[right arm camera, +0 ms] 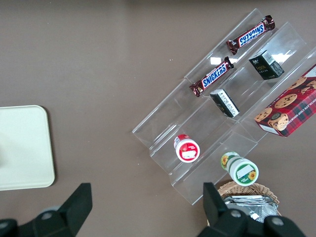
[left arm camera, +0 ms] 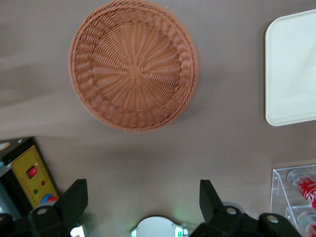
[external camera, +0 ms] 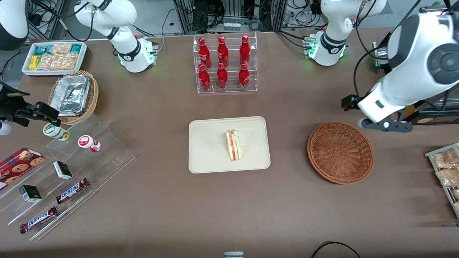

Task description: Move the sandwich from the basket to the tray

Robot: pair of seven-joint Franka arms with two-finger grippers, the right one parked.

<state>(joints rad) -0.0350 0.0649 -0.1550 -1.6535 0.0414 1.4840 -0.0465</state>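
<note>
Sandwich (external camera: pixel 233 145) on tray (external camera: pixel 208 157), long axis toward camera; jaws (left arm camera: pixel 143 197) apart above table.

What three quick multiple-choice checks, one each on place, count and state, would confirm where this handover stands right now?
1. Where is the sandwich?
A. in the basket
B. on the tray
C. on the bare table

2. How many red bottles stand in the clear rack?
A. four
B. six
C. eight

3. How is the gripper?
A. open and holding nothing
B. shut on the sandwich
C. shut on the basket rim

Key: 1 B, it lies on the tray, and the basket holds nothing. 2 B, two rows of three. 3 A, its fingers are spread wide above the table beside the basket, nothing between them.
</note>
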